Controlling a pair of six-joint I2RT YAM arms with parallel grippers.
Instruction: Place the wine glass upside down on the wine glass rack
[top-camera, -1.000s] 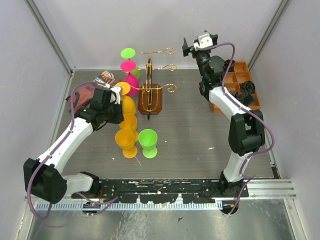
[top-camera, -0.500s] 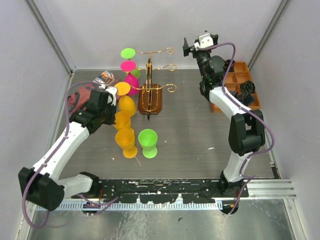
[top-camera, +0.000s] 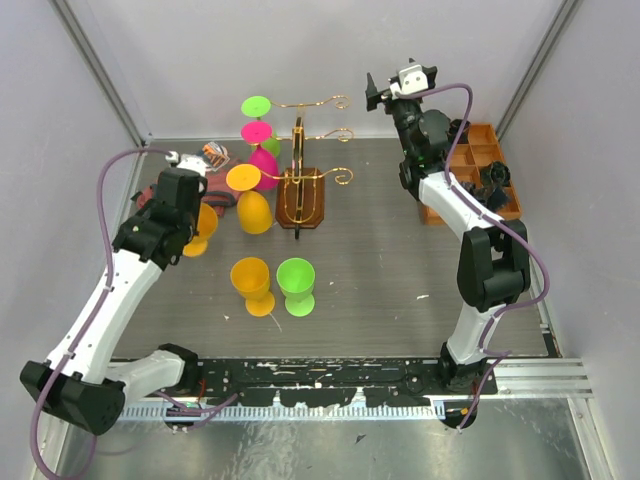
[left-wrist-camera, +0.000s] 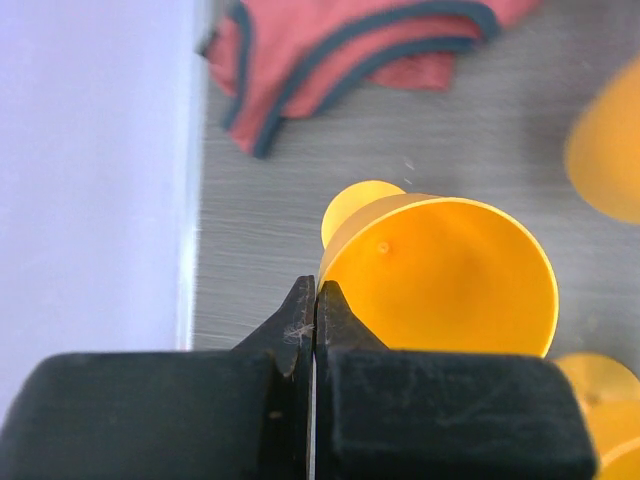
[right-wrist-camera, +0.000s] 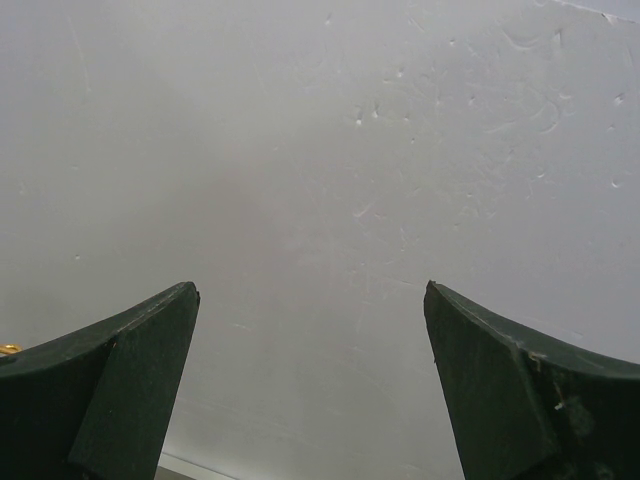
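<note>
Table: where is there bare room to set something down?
Widest between the rack and the orange tray, and right of the green glass. Crowded left of the rack: hung glasses, red cloth, left gripper holding an orange glass.

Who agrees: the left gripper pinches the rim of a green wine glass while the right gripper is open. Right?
Wrong colour: the left wrist view shows the left gripper pinching the rim of an orange wine glass. The right gripper is open.
</note>
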